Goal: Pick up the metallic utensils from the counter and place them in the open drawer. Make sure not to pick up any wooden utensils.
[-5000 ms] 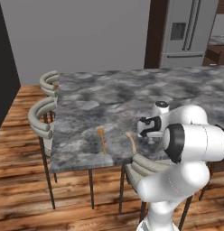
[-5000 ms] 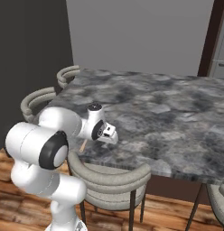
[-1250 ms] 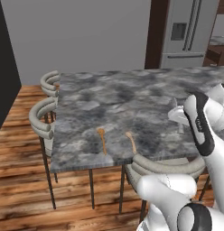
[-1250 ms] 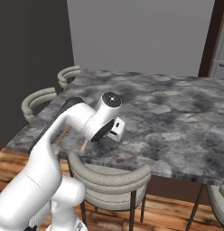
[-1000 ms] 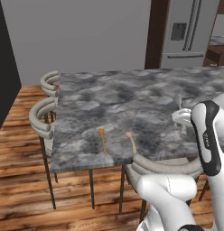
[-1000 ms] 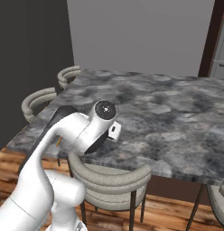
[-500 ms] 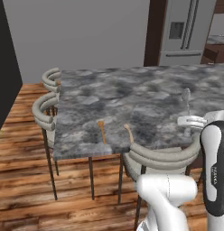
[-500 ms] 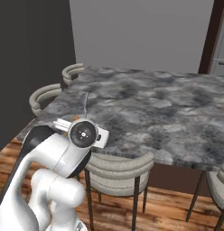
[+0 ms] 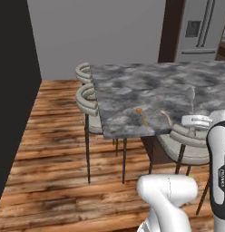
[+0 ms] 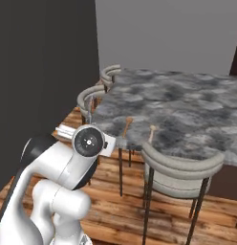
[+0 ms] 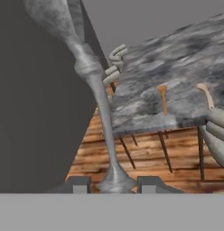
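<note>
My gripper [image 11: 114, 184] is shut on the handle of a slim silver-grey spoon [image 11: 93, 76], one of the metallic utensils, which stands up from between the fingertips. In the left base view the gripper [image 9: 195, 120] holds this spoon [image 9: 191, 94] upright over the near edge of the marbled grey counter [image 9: 132, 88]. The two wooden utensils lie near that edge: an orange-brown spoon [image 9: 141, 115] [image 11: 162, 97] and a pale tan spoon [image 9: 166, 117] [image 11: 205, 94]. The drawer is out of view.
Round-backed grey chairs stand along the counter: two at its left end [image 9: 87, 93] and one at the near side [image 10: 180, 165]. A dark wall [image 10: 39, 72] rises on the left. Wooden floor [image 9: 60, 149] lies open beside the counter. A steel fridge [image 9: 202, 31] stands behind.
The whole picture has shifted: the camera turned and the counter now sits further right. The arm swung round with the silver spoon still in its grip.
</note>
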